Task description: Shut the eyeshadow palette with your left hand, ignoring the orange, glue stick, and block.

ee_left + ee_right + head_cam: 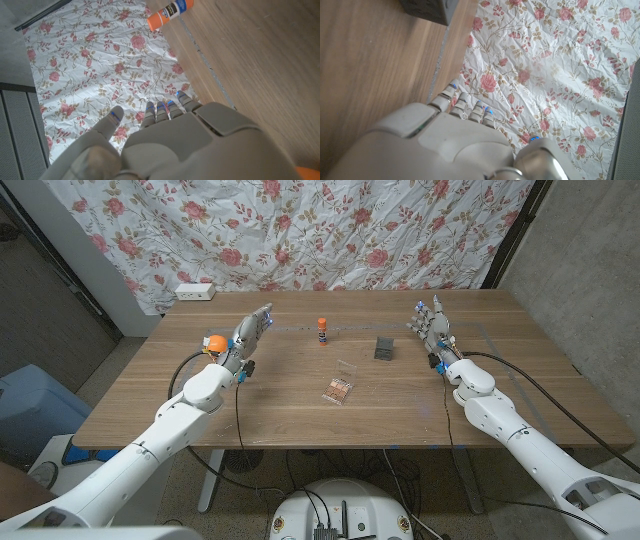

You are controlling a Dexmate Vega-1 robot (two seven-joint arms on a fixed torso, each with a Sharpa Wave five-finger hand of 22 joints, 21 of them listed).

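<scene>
The eyeshadow palette (340, 385) lies open at the table's middle, its clear lid folded back toward the far side and the pans of brown shades showing. My left hand (250, 335) stands raised at the left, well apart from the palette, fingers stretched out and holding nothing; the left wrist view shows its palm (170, 145). At the right, my right hand (432, 325) is also raised with fingers apart and nothing in it, its palm (445, 145) seen in the right wrist view.
An orange (214, 343) sits just left of my left hand. The glue stick (322, 332) (170, 12) stands upright beyond the palette. A dark grey block (384, 348) (427, 10) lies right of it. A flowered cloth (300, 230) hangs behind the table.
</scene>
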